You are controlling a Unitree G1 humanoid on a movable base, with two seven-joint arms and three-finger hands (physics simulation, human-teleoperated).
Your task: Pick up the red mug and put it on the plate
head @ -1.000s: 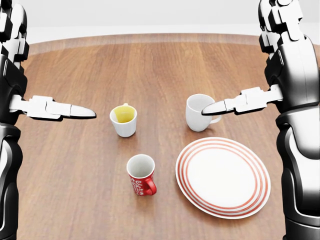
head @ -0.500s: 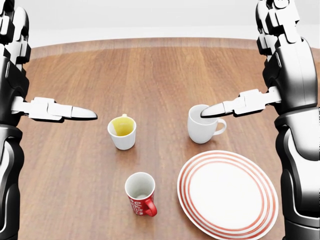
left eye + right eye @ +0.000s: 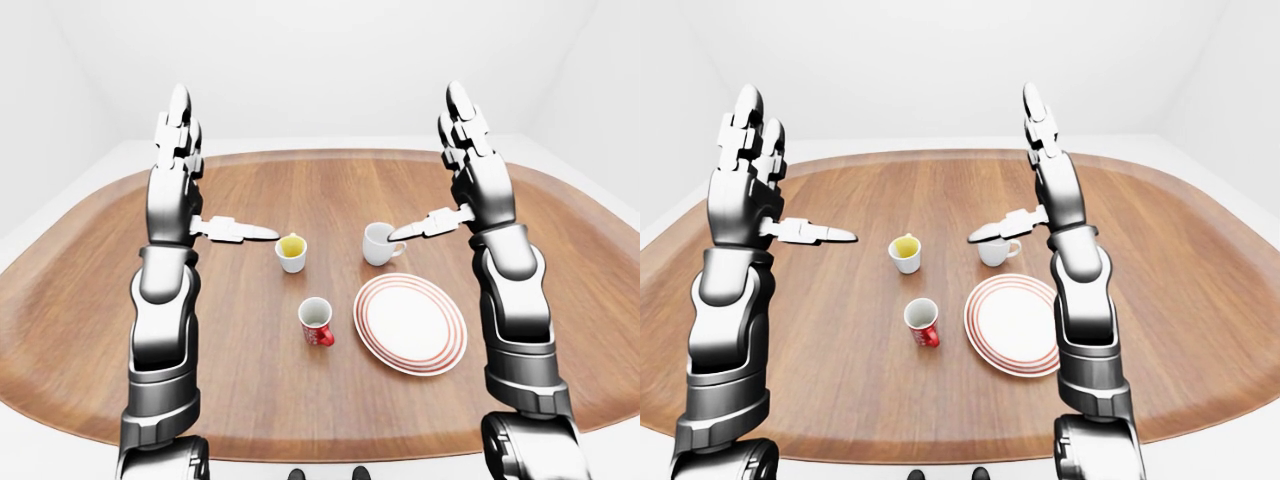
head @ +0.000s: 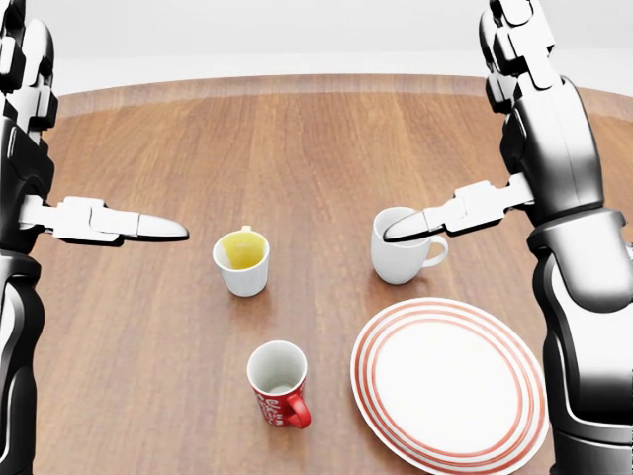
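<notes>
The red mug (image 4: 278, 384) stands upright on the wooden table, handle to the lower right, at the bottom middle of the head view. The white plate with red rings (image 4: 450, 386) lies just right of it, bare. My left hand (image 3: 197, 185) is raised high over the table's left side, fingers up and open, thumb pointing right. My right hand (image 3: 445, 180) is raised the same way on the right, open, and its thumb crosses over a white mug in the head view. Both hands are empty and well above the red mug.
A white mug with a yellow inside (image 4: 242, 261) stands above and left of the red mug. A plain white mug (image 4: 401, 247) stands above the plate. The oval wooden table (image 3: 90, 300) reaches wide to both sides, with white walls around it.
The head view first shifted, so the mugs and plate slid down the picture; the camera moved. Since then my right arm has drifted a little left. Nothing on the table has moved.
</notes>
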